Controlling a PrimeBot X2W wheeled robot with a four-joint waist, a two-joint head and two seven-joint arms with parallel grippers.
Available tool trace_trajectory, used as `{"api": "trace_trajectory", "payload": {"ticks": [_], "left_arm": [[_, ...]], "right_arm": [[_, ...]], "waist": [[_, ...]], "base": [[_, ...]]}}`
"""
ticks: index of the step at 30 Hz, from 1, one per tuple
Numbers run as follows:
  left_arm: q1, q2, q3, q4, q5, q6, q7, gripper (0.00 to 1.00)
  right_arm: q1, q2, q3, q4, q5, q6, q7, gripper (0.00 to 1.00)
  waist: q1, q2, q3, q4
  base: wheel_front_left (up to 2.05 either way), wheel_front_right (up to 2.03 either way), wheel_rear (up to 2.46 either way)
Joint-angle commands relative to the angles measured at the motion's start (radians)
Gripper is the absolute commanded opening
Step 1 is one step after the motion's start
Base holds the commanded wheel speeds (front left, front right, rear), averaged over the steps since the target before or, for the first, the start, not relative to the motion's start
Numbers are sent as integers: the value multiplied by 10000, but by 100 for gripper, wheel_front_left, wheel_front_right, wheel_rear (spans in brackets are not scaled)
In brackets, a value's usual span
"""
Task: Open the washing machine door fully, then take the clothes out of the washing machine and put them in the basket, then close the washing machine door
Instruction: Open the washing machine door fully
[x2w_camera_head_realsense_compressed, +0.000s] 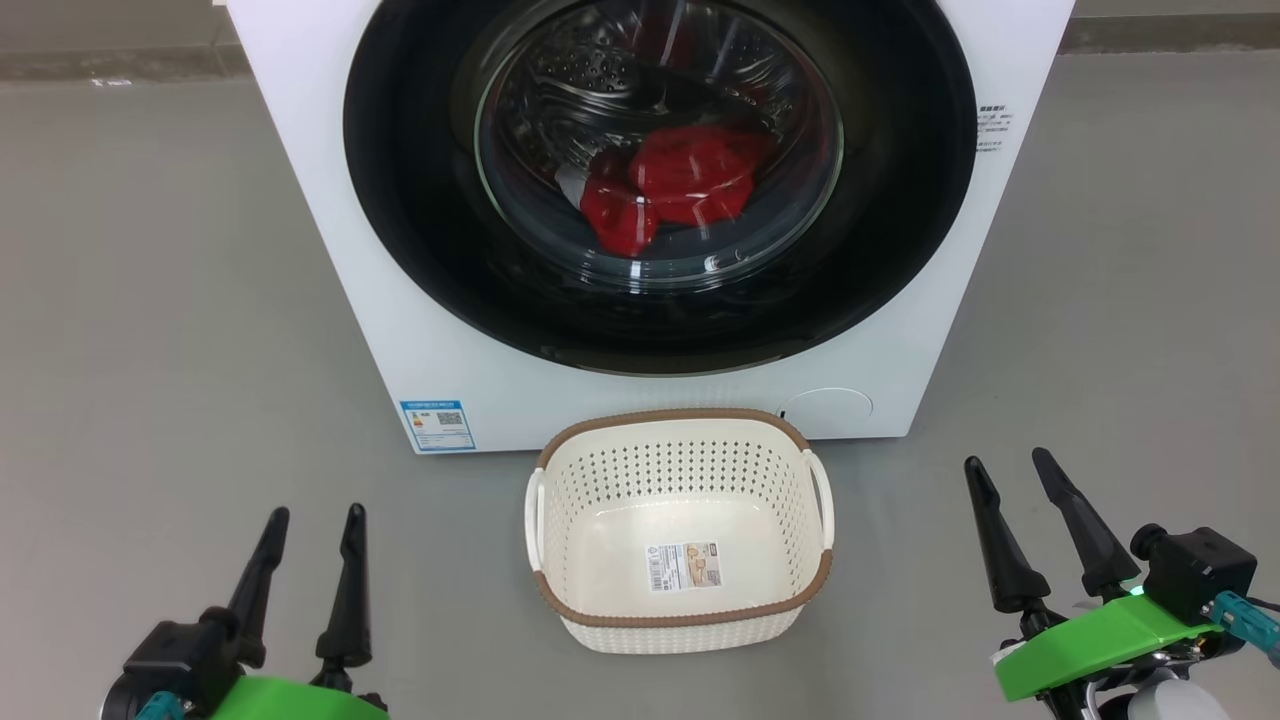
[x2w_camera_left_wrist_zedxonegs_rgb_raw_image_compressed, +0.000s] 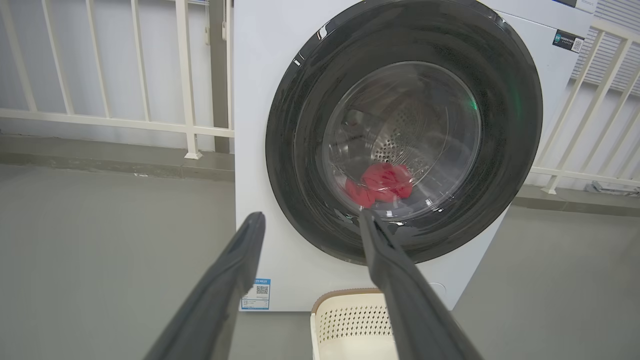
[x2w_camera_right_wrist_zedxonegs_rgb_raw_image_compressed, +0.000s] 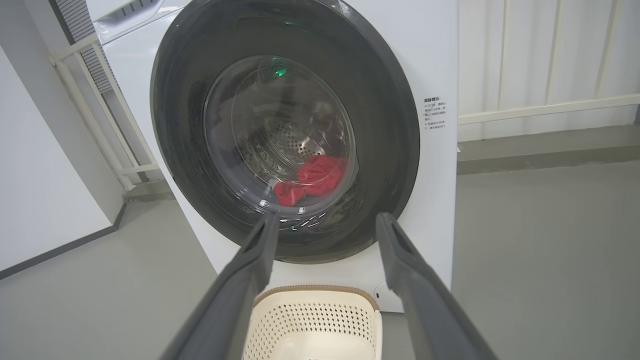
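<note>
The white washing machine (x2w_camera_head_realsense_compressed: 330, 250) stands ahead with its round black door (x2w_camera_head_realsense_compressed: 420, 220) closed flat against the front. Through the door's glass bowl, red clothes (x2w_camera_head_realsense_compressed: 680, 185) lie at the bottom of the steel drum. The cream basket (x2w_camera_head_realsense_compressed: 680, 440) with a brown rim sits on the floor just in front of the machine, with nothing but a paper label inside. My left gripper (x2w_camera_head_realsense_compressed: 313, 525) hangs open at the lower left, well short of the machine. My right gripper (x2w_camera_head_realsense_compressed: 1008, 470) is open at the lower right. Both hold nothing. The door (x2w_camera_left_wrist_zedxonegs_rgb_raw_image_compressed: 300, 150) and clothes (x2w_camera_left_wrist_zedxonegs_rgb_raw_image_compressed: 380, 182) show beyond my left fingers; door (x2w_camera_right_wrist_zedxonegs_rgb_raw_image_compressed: 185, 150) and clothes (x2w_camera_right_wrist_zedxonegs_rgb_raw_image_compressed: 315, 175) beyond my right.
Grey floor (x2w_camera_head_realsense_compressed: 150, 350) spreads on both sides of the machine. A white railing (x2w_camera_left_wrist_zedxonegs_rgb_raw_image_compressed: 110, 120) runs behind it on a low ledge. A white wall (x2w_camera_right_wrist_zedxonegs_rgb_raw_image_compressed: 40, 175) stands off to one side in the right wrist view. A blue label (x2w_camera_head_realsense_compressed: 437, 425) marks the machine's lower corner.
</note>
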Motion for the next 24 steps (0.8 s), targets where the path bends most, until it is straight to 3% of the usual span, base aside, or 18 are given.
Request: {"api": "trace_trajectory", "payload": {"ticks": [1, 24], "left_arm": [[-477, 213, 286, -284, 24, -31, -124, 100], [-451, 209, 310, -257, 179, -31, -124, 100]], "right_arm": [[-374, -81, 225, -206, -127, 16, -122, 100], [-398, -98, 271, -85, -403, 16, -122, 100]], "waist": [[-1, 0, 2, 0], [-1, 0, -32, -5]], "base": [[0, 0, 0], [0, 0, 0]]}}
